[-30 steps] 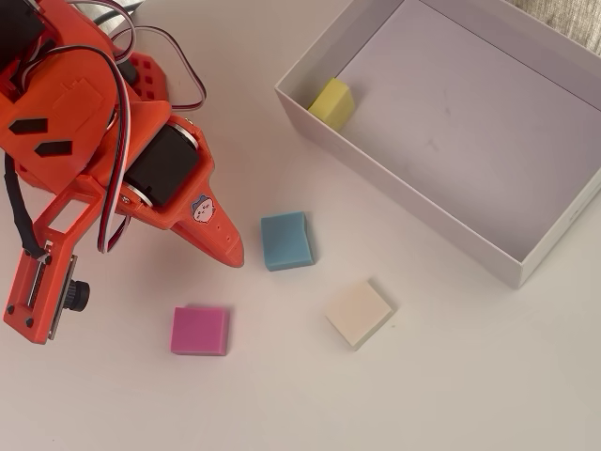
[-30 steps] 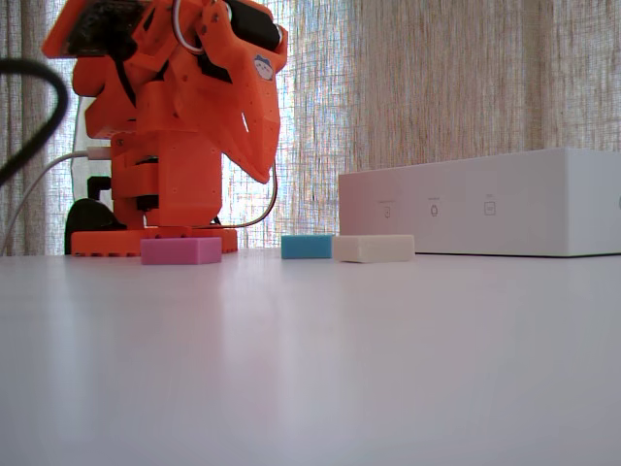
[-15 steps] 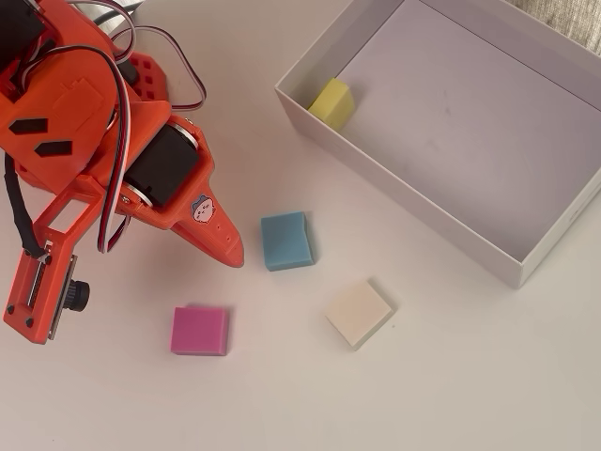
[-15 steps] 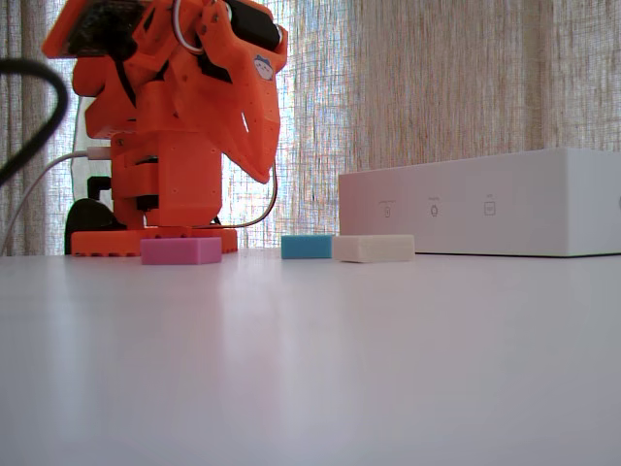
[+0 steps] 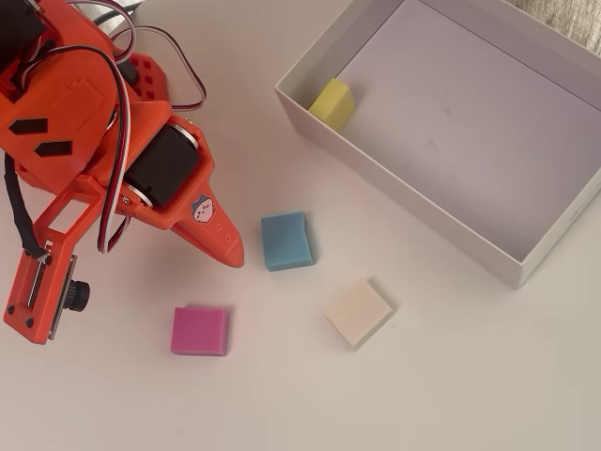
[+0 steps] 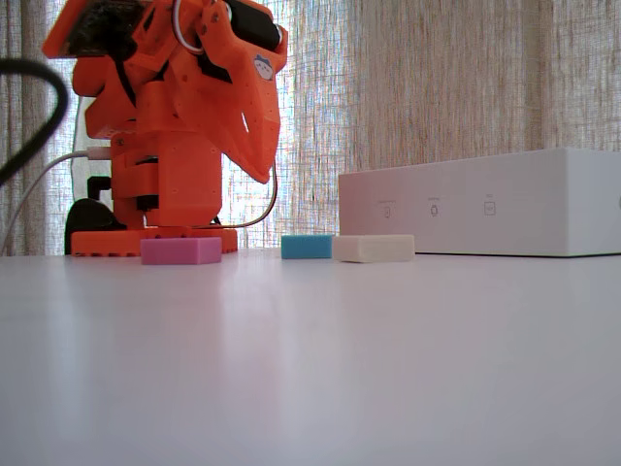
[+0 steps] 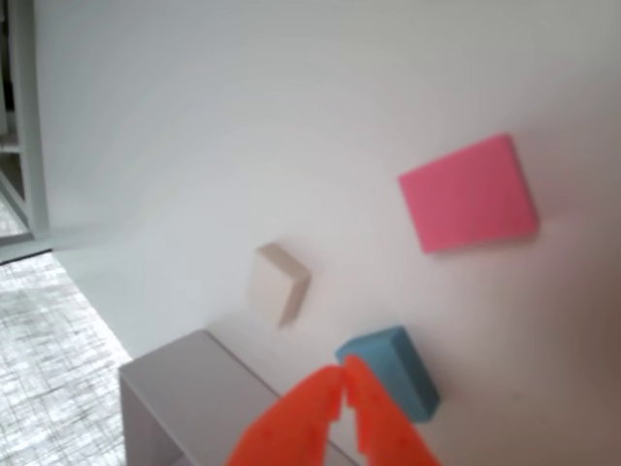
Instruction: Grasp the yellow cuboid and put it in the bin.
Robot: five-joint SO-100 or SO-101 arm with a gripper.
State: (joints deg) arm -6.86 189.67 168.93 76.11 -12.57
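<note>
Already the yellow cuboid (image 5: 332, 102) lies inside the bin (image 5: 404, 193), tucked into the corner nearest the arm in the overhead view, close against the low white walls and tilted a little rather than flat on the pale floor. In the fixed view the bin's (image 6: 485, 204) tall side hides it entirely.

Outside the bin, three other blocks sit apart from one another on the white surface (image 5: 282, 395): a blue block (image 5: 285, 241) nearest the bin wall, a cream block (image 5: 358, 313) beyond it, and a pink block (image 5: 200, 330) towards the arm's side.

The claw (image 7: 342, 374) is closed to its tips with nothing between them, as the wrist view shows; it hangs above the surface near the blue block (image 7: 391, 371), well clear of the bin. The orange arm (image 5: 103, 160) stands folded back over its base.

By my judgement, the placing step is done and the work is at its close. What remains asks little: the arm can settle to rest, keeping the claw high enough not to brush the blue block beneath it.
</note>
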